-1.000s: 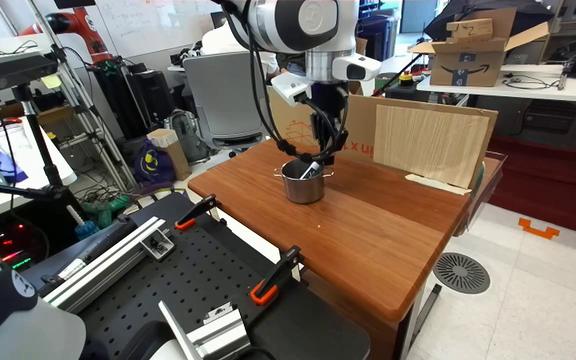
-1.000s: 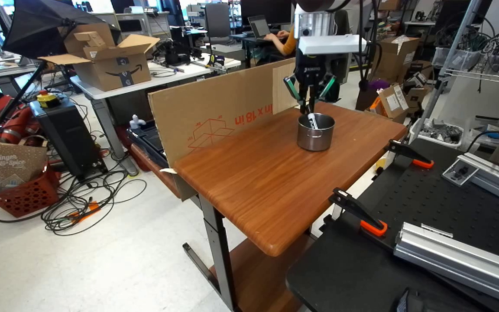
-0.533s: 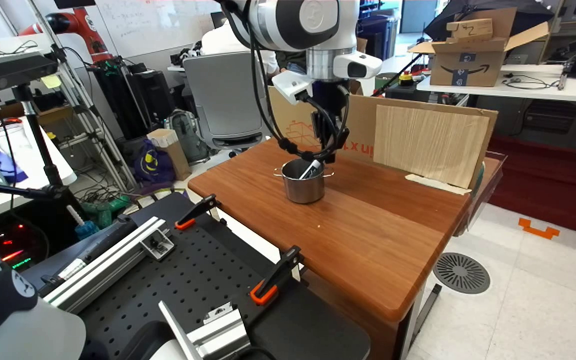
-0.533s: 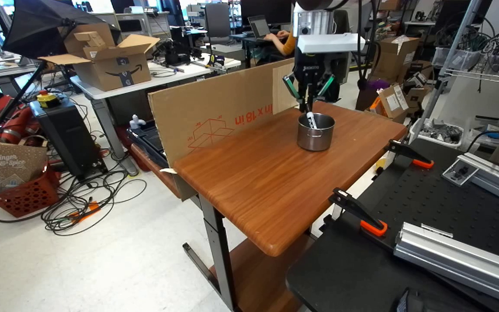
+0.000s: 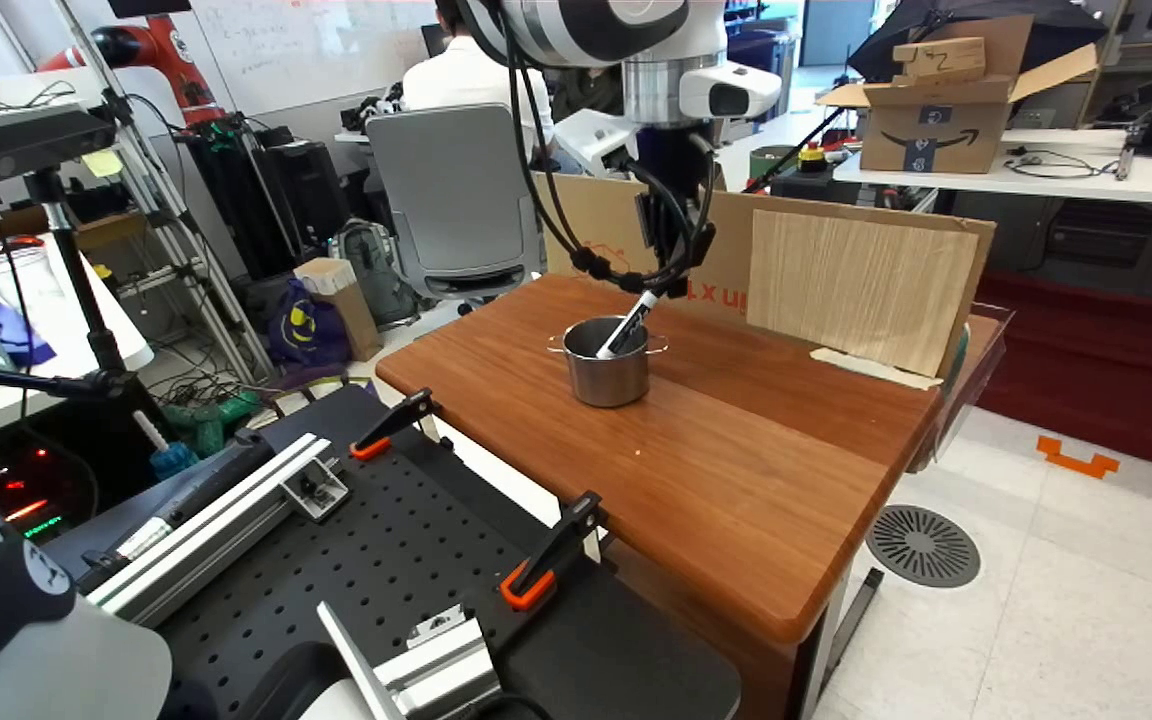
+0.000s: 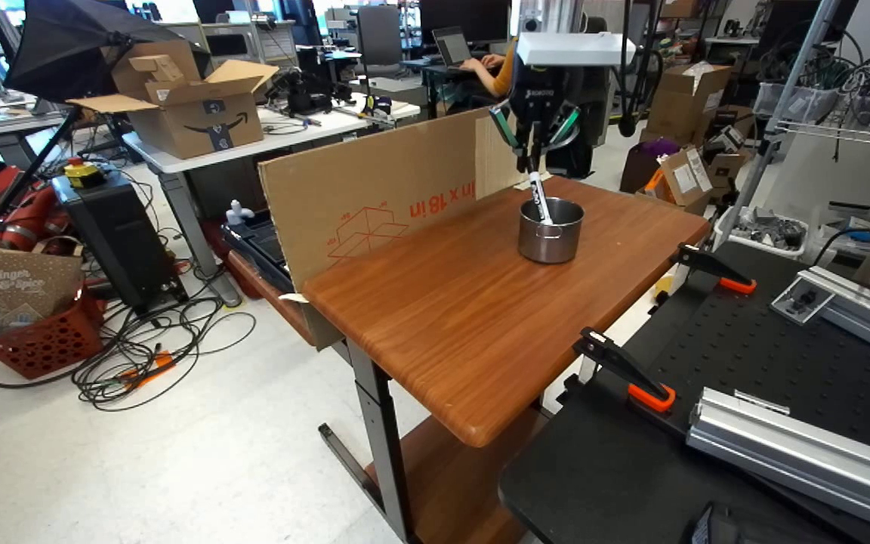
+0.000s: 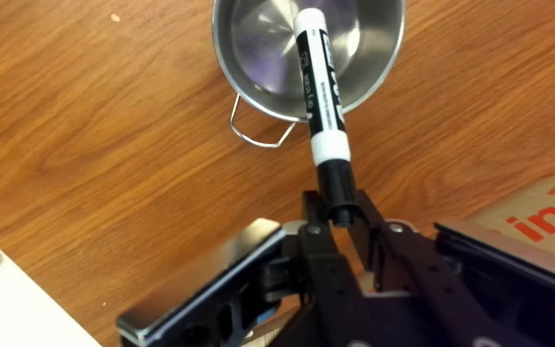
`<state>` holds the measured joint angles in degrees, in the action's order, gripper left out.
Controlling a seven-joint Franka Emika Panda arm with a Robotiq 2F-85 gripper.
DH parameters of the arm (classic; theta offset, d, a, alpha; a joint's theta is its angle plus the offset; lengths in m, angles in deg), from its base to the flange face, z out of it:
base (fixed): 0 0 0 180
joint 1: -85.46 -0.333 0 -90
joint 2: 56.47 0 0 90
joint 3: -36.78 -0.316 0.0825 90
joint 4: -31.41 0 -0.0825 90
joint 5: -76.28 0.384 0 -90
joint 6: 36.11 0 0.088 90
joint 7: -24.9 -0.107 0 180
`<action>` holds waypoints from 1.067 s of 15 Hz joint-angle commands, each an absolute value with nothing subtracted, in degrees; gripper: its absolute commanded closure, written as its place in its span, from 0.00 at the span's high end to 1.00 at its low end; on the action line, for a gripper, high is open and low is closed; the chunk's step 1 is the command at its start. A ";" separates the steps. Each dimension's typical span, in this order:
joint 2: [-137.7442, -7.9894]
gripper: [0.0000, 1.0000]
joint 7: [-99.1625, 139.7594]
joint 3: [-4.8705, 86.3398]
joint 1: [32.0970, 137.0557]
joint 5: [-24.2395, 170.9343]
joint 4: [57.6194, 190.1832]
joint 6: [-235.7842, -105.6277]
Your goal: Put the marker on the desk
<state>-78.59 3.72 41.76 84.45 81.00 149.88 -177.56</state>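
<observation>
Black-capped marker (image 7: 325,113): hanging it at a slant from the gripper (image 7: 336,200), cap end up. Clamping right on the cap, fitting tight to cap thickness, holding nothing else. Just changed: sitting higher than half a second ago in both exterior views, showing a lot more barrel over the rim of the pot (image 5: 609,382). Bringing marker and gripper up together, so reading the grasp as good and calling this the lift-out step.

Probably not clearing the pot yet: keeping the white lower end over the pot floor in the wrist view, seemingly inside the mouth in both exterior views. Not telling from here whether touching the wall or hanging apart. Leaving the pot upright on the desk (image 5: 736,480), near the middle in an exterior view, not dragging it along.

Judging it about half done: getting the marker out, still missing the set-down. Likely needing more straight lift before going sideways, else risking catching the rim, tipping the pot or twisting the marker in the grip. After that, probably heading beside the pot, lowering to the desk, letting go. Gripping at one end only, so expecting some swivel on contact; best touching the low end first, laying it over slowly.
</observation>
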 commanded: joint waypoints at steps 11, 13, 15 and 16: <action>-64.12 0.05 3.93 37.63 83.52 84.93 154.99 -178.60; -65.00 0.05 3.15 36.38 82.33 84.24 155.49 -178.59; -66.48 0.05 2.45 35.33 81.11 83.60 155.78 -178.39; -67.53 0.05 2.19 34.87 80.45 83.37 155.79 -178.48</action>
<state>-65.83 2.98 35.59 81.44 83.80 155.84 -177.57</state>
